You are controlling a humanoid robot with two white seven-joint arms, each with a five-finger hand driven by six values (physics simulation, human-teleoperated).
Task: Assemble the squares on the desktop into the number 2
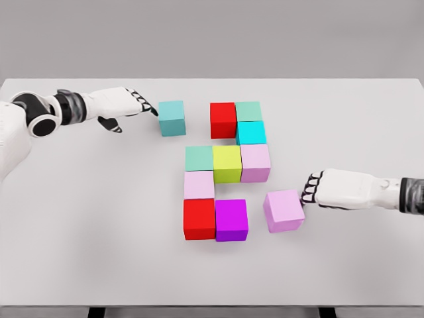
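on the white desktop point(79, 218), eleven coloured cubes, head view. top row: teal cube point(171, 118) standing alone at upper left, apart from the group; red cube point(223, 120) touching a green cube point(249, 111) on its right; cyan cube point(251, 132) directly in front of the green one. middle row, three touching side by side: sea-green cube point(199, 158), yellow-green cube point(227, 163), pale pink cube point(255, 162). beneath the sea-green cube, a second pale pink cube point(199, 185). bottom row: second red cube point(199, 218) touching a magenta cube point(231, 220) on its right. loose item: lilac cube point(284, 210), slightly rotated, just right of the magenta cube with a small gap between them. left hand point(122, 103), entering from the left edge: fingers extended together and pointing right, dark fingertips point(151, 108) at or against the left face of the teal cube, thumb hanging below; nothing grasped. right hand point(328, 188), entering from the right edge: fingers bent down, their dark tips at the right face of the lilac cube, pressing or touching rather than enclosing; whether contact is firm cannot be told. both forearms white with black joint rings.
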